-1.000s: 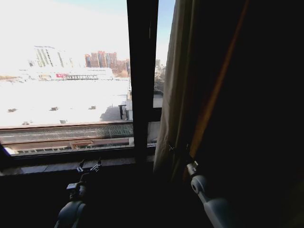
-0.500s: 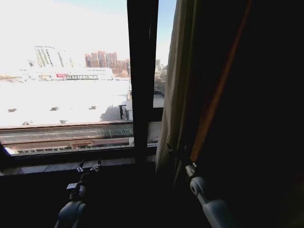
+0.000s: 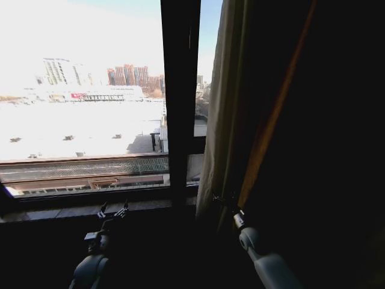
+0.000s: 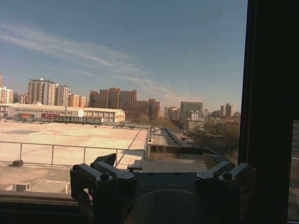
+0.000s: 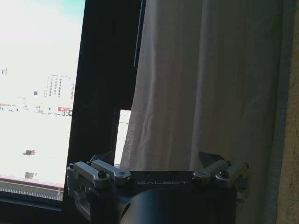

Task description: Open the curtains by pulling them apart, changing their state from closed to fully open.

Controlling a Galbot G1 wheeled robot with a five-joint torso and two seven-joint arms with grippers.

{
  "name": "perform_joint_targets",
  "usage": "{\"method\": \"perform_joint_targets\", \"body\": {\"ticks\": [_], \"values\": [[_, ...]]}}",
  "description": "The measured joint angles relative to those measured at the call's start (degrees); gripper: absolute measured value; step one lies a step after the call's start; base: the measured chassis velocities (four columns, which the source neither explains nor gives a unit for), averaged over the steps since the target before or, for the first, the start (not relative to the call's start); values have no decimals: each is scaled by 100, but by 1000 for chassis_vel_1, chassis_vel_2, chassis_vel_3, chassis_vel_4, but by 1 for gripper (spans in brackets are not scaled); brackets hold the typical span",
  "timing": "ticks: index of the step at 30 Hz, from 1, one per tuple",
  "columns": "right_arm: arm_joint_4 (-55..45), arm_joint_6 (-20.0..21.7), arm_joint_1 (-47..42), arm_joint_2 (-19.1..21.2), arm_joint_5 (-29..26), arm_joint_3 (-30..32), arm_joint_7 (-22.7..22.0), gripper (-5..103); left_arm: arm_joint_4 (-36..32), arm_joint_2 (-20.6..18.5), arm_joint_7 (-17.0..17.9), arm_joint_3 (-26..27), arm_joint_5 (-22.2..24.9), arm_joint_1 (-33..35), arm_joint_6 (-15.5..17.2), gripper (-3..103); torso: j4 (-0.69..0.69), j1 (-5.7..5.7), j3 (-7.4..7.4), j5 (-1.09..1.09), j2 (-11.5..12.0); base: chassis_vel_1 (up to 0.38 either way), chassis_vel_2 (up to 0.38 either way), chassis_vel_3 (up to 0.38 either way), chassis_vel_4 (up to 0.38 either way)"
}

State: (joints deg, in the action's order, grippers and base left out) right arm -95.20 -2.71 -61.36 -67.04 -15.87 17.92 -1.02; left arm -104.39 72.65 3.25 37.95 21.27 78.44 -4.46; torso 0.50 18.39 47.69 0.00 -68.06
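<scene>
The sheer cream-white pleated curtain [image 3: 221,114] hangs bunched to the right of the dark vertical window frame bar [image 3: 179,102], leaving the left pane uncovered onto a sunlit rooftop and distant buildings. The right claw [image 3: 221,198] is raised against the curtain's lower edge; in the right wrist view its fingers [image 5: 103,161] are spread wide with fabric between them, not clenched. The left claw [image 3: 113,211] hovers low just before the window sill [image 3: 66,211], released and apart from the curtain.

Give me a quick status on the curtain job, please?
Left gripper open, idle low at the sill. Right gripper open at the curtain edge, not gripping. Curtain bunched right of the frame bar. Nothing in the way.
</scene>
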Motion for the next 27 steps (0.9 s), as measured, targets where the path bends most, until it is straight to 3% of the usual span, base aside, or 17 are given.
{"method": "perform_joint_targets", "body": {"ticks": [27], "values": [[-55, 83, -25, -25, 31, -23, 4, 100, 0, 0, 0, 0, 0, 0, 0, 100, 0, 0, 0, 0, 0, 0, 0, 0, 0]]}}
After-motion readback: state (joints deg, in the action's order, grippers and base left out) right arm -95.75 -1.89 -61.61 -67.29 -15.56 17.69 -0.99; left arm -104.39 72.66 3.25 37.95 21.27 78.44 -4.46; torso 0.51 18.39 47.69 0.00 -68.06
